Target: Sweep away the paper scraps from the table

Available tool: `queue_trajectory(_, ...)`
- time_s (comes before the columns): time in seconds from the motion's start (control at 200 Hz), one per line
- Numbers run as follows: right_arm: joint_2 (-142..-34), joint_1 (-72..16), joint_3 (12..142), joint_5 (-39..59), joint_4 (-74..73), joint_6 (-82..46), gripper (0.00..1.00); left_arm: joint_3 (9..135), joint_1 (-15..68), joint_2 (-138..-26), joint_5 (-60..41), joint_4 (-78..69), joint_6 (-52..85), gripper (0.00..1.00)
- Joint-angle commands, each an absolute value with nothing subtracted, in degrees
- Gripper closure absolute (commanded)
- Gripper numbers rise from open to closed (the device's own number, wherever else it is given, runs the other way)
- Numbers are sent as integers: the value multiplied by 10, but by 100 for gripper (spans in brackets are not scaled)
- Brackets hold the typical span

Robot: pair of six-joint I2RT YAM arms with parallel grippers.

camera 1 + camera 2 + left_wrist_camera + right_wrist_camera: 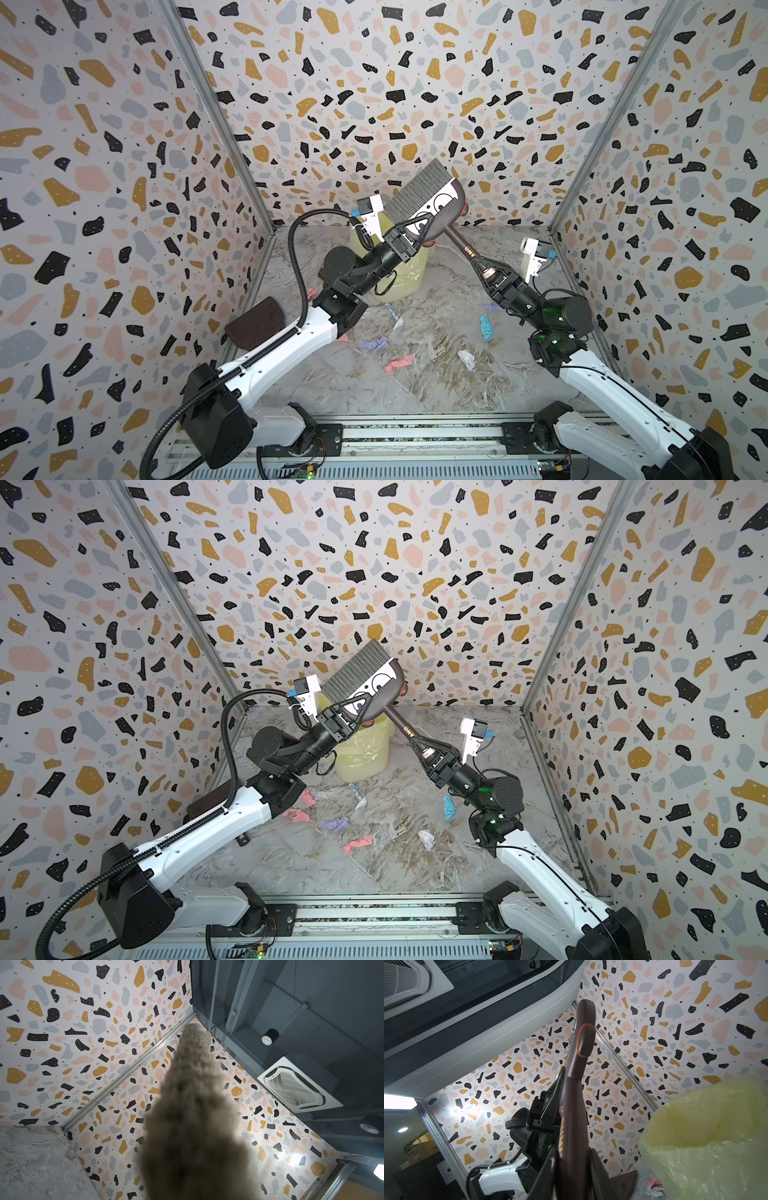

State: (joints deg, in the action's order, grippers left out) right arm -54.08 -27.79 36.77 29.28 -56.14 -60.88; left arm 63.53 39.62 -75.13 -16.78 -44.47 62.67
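Observation:
A brown hand broom [428, 199] [374, 683] with grey bristles hangs tilted over the bin, bristles pointing up. My left gripper [419, 226] [357, 702] is shut on the broom's head. In the left wrist view, blurred bristles [193, 1115] hide its jaws. My right gripper [478, 259] [415, 739] [572, 1159] is shut on the broom's handle [573, 1105]. Several paper scraps lie on the marble table [436, 386] under the arms: pink [399, 363] [357, 843], lilac [373, 344], light blue [486, 326], white [466, 358].
A bin with a yellow liner [409, 274] [365, 750] [708, 1136] stands at the back of the table. A brown dustpan [255, 322] [625, 1184] lies by the left wall. Terrazzo-patterned walls close in three sides.

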Motion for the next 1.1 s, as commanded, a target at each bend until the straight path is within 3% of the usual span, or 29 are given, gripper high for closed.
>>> queue_trajectory(0.0, -540, -276, 380, 296, -583, -617, 84, 649, 402, -757, -193, -460, 592, 100)
queue_trajectory(0.135, -541, -275, 381, 296, -583, -620, 100, 651, 403, -758, -195, -455, 590, 100)
queue_trajectory(0.375, -541, -270, 388, 305, -574, -617, 100, 655, 403, -747, -184, -414, 563, 100)
queue_trajectory(0.561, -527, -262, 391, 297, -562, -612, 100, 659, 402, -738, -173, -381, 543, 59)
queue_trajectory(0.736, -509, -242, 389, 294, -550, -615, 100, 655, 397, -724, -160, -353, 530, 42)
queue_trajectory(0.956, -487, -214, 388, 298, -533, -619, 100, 655, 386, -684, -128, -267, 490, 4)
queue_trajectory(1.096, -467, -186, 389, 305, -503, -616, 100, 680, 372, -633, -62, -97, 437, 0)
